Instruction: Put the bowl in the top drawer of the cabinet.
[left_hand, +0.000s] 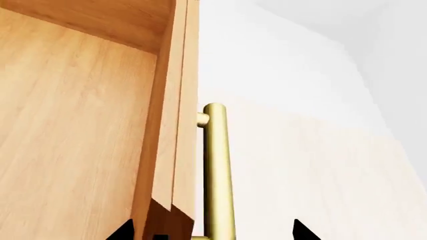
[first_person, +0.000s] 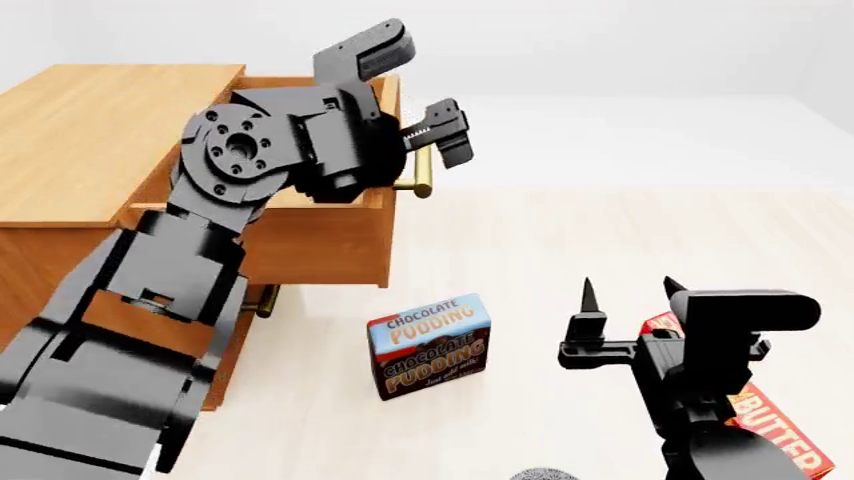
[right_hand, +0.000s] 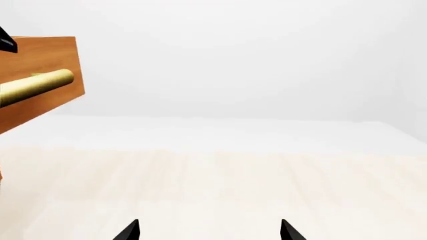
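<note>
While my left gripper (first_person: 414, 95) stands wide astride the top drawer's (first_person: 320, 225) brass handle (left_hand: 217, 170), I judge the drawer stiff; lift away from the handle.

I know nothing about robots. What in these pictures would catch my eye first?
Probably the big black left arm filling the left of the head view, its open left gripper raised by the brass handle of the pulled-out top drawer in the light wooden cabinet. Next, the chocolate pudding box standing on the pale floor at lower centre. Beside it, the open right gripper hovers empty above a red butter box.
</note>
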